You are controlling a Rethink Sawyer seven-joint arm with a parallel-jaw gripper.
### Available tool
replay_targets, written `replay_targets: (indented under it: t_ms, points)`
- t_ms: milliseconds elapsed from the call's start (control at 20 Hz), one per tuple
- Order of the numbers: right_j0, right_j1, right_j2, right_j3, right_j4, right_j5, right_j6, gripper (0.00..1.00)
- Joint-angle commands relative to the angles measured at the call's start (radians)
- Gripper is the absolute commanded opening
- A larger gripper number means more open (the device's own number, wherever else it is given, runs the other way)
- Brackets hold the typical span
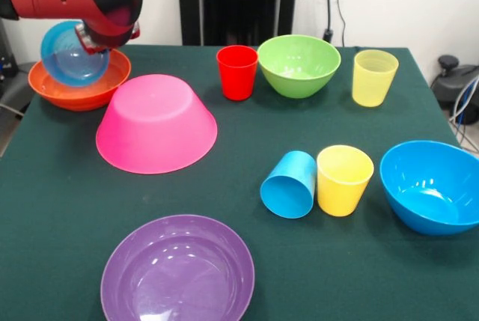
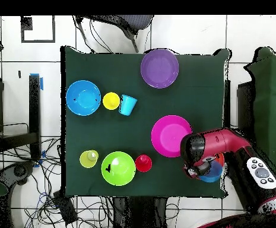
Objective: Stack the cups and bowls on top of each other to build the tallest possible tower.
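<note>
My gripper (image 1: pixel 84 39) is at the far left, shut on the rim of the small blue bowl (image 1: pixel 69 57). It holds the bowl tilted just above the orange bowl (image 1: pixel 78 90); whether the two touch I cannot tell. The arm hides most of this in the overhead view (image 2: pixel 194 171). The big pink bowl (image 1: pixel 156 123) lies upside down next to the orange bowl, with nothing on it. The red cup (image 1: pixel 237 72), green bowl (image 1: pixel 299 64) and pale yellow cup (image 1: pixel 374 76) stand along the far side. The blue cup (image 1: pixel 289 184) lies on its side against the upright yellow cup (image 1: pixel 343 179).
A medium blue bowl (image 1: pixel 432 185) sits upright at the right edge. The purple bowl (image 1: pixel 177 268) sits upright at the near edge. The green table (image 1: pixel 67 209) ends close to the orange bowl on the left. Cables lie on the floor around the table.
</note>
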Motion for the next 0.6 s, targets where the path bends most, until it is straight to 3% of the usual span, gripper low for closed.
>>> replay_targets:
  t_ms: [50, 350, 600]
  points:
    - [0.045, 0.018, -0.034, -0.083, -0.045, -0.018, -0.176, 0.0]
    - [0.023, -0.005, -0.005, -0.057, -0.018, -0.057, -0.203, 0.0]
    - [-0.006, -0.191, 0.048, 0.076, 0.043, -0.146, -0.155, 0.0]
